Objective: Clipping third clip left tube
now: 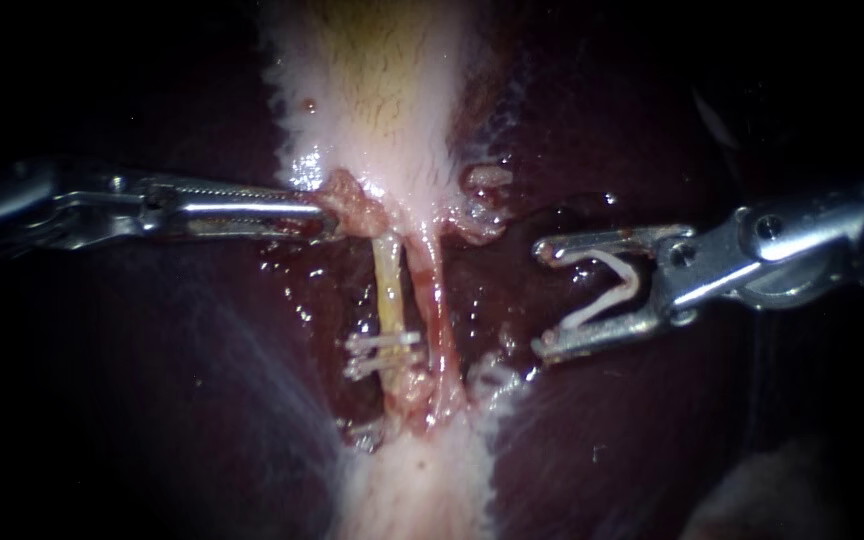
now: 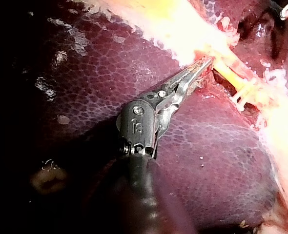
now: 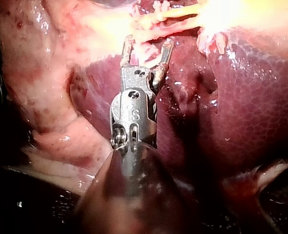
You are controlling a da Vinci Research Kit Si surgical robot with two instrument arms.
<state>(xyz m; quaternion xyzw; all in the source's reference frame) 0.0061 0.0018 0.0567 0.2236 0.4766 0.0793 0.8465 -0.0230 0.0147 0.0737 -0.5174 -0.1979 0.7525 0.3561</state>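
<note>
Two tubes run down from the pale gallbladder [image 1: 382, 80]: the yellowish left tube [image 1: 389, 290] and the reddish right tube [image 1: 434, 300]. Two white clips [image 1: 382, 352] sit across the left tube's lower part, also seen in the left wrist view [image 2: 241, 97]. My left instrument [image 1: 327, 215] [image 2: 205, 63] is shut on the pink tissue [image 1: 354, 205] at the gallbladder's lower end, above the tubes. My right instrument [image 1: 544, 298] [image 3: 148, 44] stands to the right of both tubes, apart from them. Its jaws are wide apart and hold an open white clip [image 1: 607, 290] between them.
Dark red liver [image 1: 202, 400] [image 2: 207, 146] [image 3: 251, 97] lies on both sides of the tubes. A band of pale tissue [image 1: 422, 480] continues below the clips. Small tissue tags [image 1: 482, 200] hang right of the tubes' upper end, near the right instrument's upper jaw.
</note>
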